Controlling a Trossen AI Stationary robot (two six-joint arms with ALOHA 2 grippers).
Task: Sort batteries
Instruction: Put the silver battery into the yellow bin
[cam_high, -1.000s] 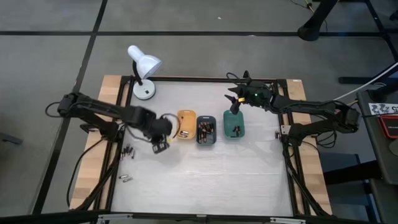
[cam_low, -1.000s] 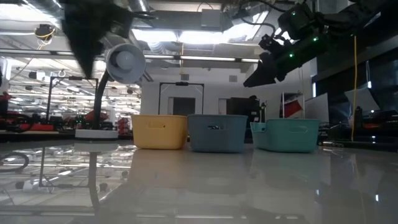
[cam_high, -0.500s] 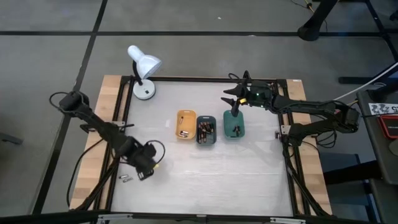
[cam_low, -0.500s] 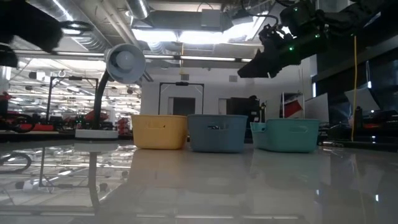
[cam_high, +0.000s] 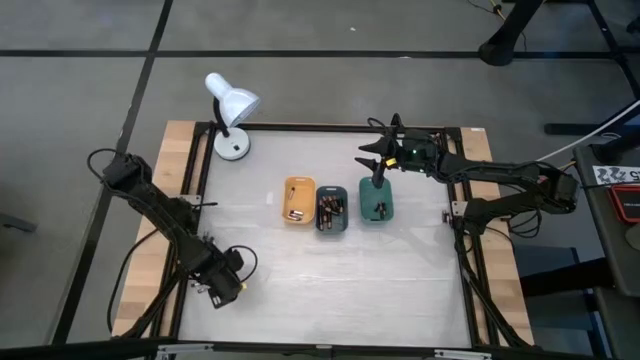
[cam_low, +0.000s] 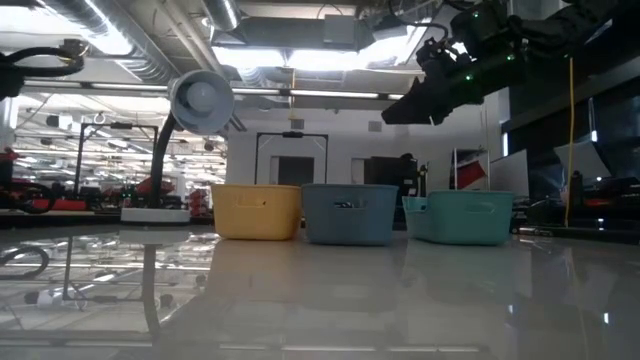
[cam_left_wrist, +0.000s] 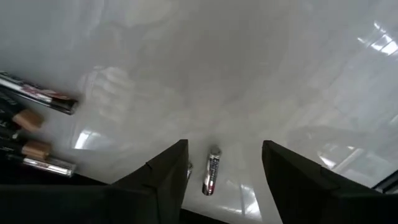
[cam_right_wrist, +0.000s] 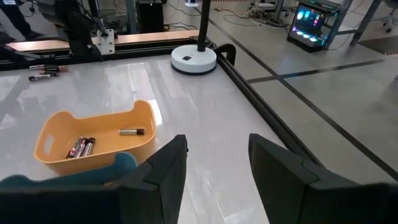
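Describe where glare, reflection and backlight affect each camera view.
Low view: bright ceiling lights backlight the right end effector into a silhouette, and the glossy table mirrors the trays. Left wrist view: white glare patches surround the battery between the fingers. High view: even light, little glare.

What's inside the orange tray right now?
The orange tray holds four batteries: one lying alone and three side by side. Its near wall and the teal tray in front hide part of the floor.

left hand (cam_high: 224, 291) low, three trays (cam_high: 322, 209) centre
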